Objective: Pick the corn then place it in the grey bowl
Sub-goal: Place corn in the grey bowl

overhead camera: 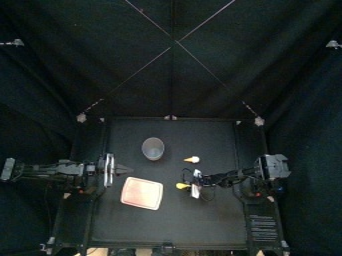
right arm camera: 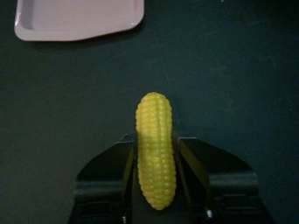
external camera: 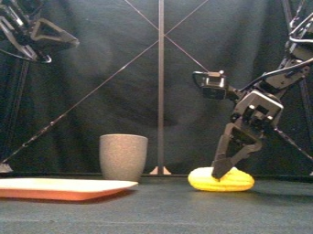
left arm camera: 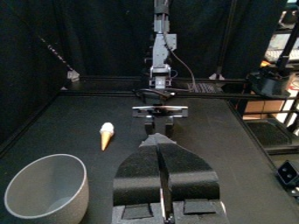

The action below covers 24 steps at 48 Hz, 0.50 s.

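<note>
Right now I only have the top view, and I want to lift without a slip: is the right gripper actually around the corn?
Observer: Yes. In the right wrist view the right gripper has its jaws pressed on both long sides of the corn.
Operator: Is it lifted?
Observer: No. The front view shows it lying flat on the table.
Operator: And the target, is it upright?
Observer: Yes. In the front view the grey bowl stands upright, mouth up.
</note>
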Each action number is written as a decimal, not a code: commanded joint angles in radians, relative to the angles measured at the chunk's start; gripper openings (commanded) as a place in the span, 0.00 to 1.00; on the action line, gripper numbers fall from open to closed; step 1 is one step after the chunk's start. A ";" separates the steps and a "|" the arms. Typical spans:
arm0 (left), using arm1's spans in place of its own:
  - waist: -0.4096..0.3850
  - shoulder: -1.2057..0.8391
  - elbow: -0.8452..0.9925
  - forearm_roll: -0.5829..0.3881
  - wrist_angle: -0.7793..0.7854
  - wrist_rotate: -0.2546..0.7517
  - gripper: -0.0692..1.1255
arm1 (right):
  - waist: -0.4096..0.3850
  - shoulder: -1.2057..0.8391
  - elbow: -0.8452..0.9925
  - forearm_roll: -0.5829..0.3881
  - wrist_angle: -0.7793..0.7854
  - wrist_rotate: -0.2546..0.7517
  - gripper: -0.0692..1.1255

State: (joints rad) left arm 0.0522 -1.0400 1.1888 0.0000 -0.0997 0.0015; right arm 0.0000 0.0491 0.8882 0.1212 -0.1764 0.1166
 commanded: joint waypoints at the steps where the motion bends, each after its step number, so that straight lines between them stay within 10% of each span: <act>1: 0.002 0.000 -0.025 0.000 -0.005 0.000 0.03 | -0.020 -0.012 -0.044 -0.017 -0.002 -0.009 0.47; 24: 0.002 0.000 -0.026 0.000 -0.005 0.002 0.03 | -0.233 -0.031 -0.417 -0.252 0.084 -0.002 0.46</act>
State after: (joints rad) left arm 0.0522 -1.0400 1.1888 0.0000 -0.0997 0.0015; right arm -0.2040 0.0430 0.5538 -0.1120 -0.1043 0.1197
